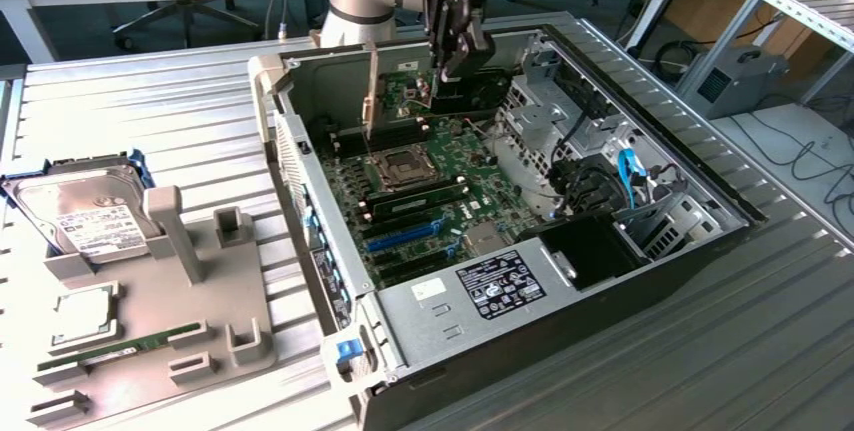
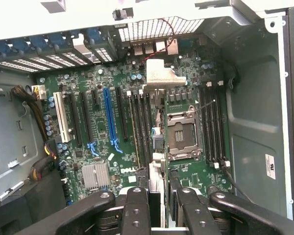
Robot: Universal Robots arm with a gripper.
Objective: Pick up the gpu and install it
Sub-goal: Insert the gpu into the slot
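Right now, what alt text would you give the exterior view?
Jaws hold the gpu upright over the motherboard inside an open computer case. At the exterior view's left, a grey tray carries a hard drive, CPU and RAM stick.

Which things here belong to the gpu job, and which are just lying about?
Job: gpu, held by the gripper; motherboard inside the open computer case.
Lying about: hard drive, processor chip, RAM stick, all at the grey fixture.

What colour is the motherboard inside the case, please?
Green. The motherboard shows best in the wrist view.
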